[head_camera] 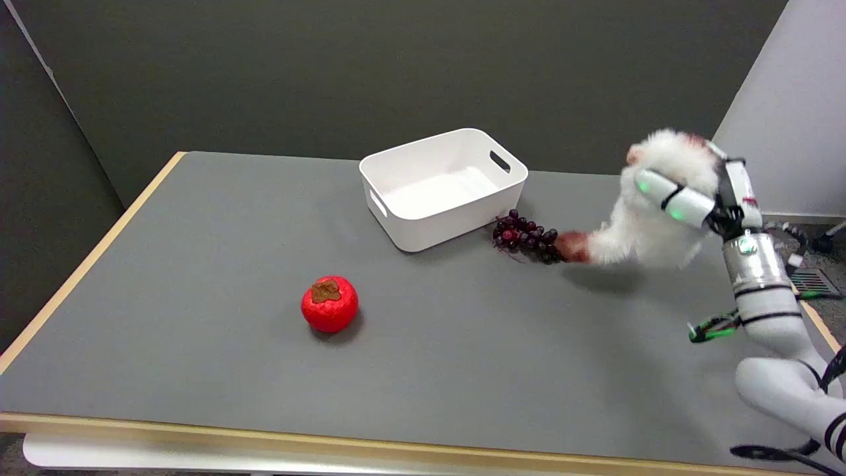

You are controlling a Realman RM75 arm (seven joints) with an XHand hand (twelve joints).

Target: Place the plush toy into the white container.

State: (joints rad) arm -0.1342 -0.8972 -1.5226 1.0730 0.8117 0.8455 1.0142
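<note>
the right hand (687, 195) grips the plush toy (641, 231), its white fingers (661, 188) wrapped across the toy's upper body from the front while the rest of the hand sits behind the fur. the toy is held up in the air, clear of the table (198, 370), and casts a soft shadow on the grey surface below it. it is fluffy and mostly white, with long shaggy fur; a small pinkish patch shows at its top, just left of the fingers, and a reddish-brown spot at the top near the wrist. a long limb or tail hangs down and to the left of the hand, ending in a reddish-brown tip that overlaps a bunch of dark purple grapes (525, 236); whether they touch cannot be told.

the white container (410, 228) stands well to the left of the hand, just beyond the grapes, open side up, with slot handles in its walls. a red persimmon (329, 304) with a brown cap lies farther left and nearer the table's front edge.
</note>
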